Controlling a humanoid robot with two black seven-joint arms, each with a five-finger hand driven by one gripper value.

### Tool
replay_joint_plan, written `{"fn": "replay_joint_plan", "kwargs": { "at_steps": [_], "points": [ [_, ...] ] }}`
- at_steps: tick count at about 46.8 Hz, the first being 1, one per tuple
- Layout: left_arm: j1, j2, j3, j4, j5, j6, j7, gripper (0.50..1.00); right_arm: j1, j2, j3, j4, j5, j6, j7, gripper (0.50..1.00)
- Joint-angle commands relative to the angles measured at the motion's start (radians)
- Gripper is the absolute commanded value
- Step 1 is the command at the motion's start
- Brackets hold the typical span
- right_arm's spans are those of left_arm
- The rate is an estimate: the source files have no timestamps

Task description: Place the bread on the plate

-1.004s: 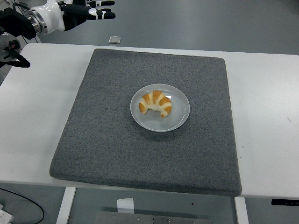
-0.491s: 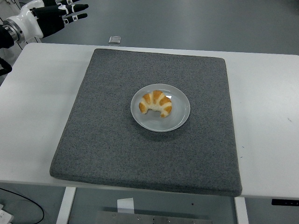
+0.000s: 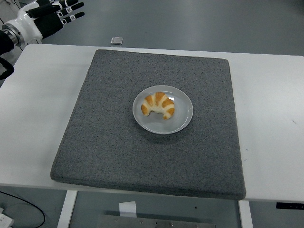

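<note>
The white table (image 3: 270, 118) runs across the whole view, its near edge at the bottom. On it lies a large, square, dark grey felt-like mat (image 3: 114, 142), covering most of the middle of the tabletop and leaving bare white margins to either side.

Near the centre of the mat sits a round, pale grey plate (image 3: 183, 119). The bread, a golden-brown crescent-shaped roll with pale stripes (image 3: 158, 105), lies on the plate, resting in its upper left portion and wholly within the rim. The curve of the roll arches toward the far side, with both ends pointing toward the near edge. Nothing touches the roll or the plate.

Beyond the mat's far left corner, on the grey floor just past the table's far edge, lies a small square silver-grey object (image 3: 117, 40); what it is cannot be determined.

At the far left corner of the view, the left hand (image 3: 52, 16), black-fingered with a white wrist cuff, is held above and beyond the table's corner, well apart from the plate. Its fingers (image 3: 71, 10) are extended, slightly spread, pointing to the right, and they grasp nothing. The right hand does not appear.
</note>
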Motion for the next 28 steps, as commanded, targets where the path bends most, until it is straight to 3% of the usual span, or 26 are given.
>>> {"fn": "replay_joint_plan", "kwargs": {
  "at_steps": [1,12,28],
  "points": [
    [-0.001,-0.029,-0.003,0.018,0.002,0.0,0.002,1.0,0.0,0.0,0.0,0.0,0.0,0.0,-0.001,0.932],
    [0.02,-0.094,-0.005,0.062,0.0,0.002,0.01,1.0,-0.001,0.0,0.0,0.0,0.0,0.0,-0.001,0.932],
    [0.043,-0.1,-0.026,0.064,0.0,-0.001,0.01,1.0,-0.001,0.0,0.0,0.002,0.0,0.009,-0.001,0.932]
  ]
}}
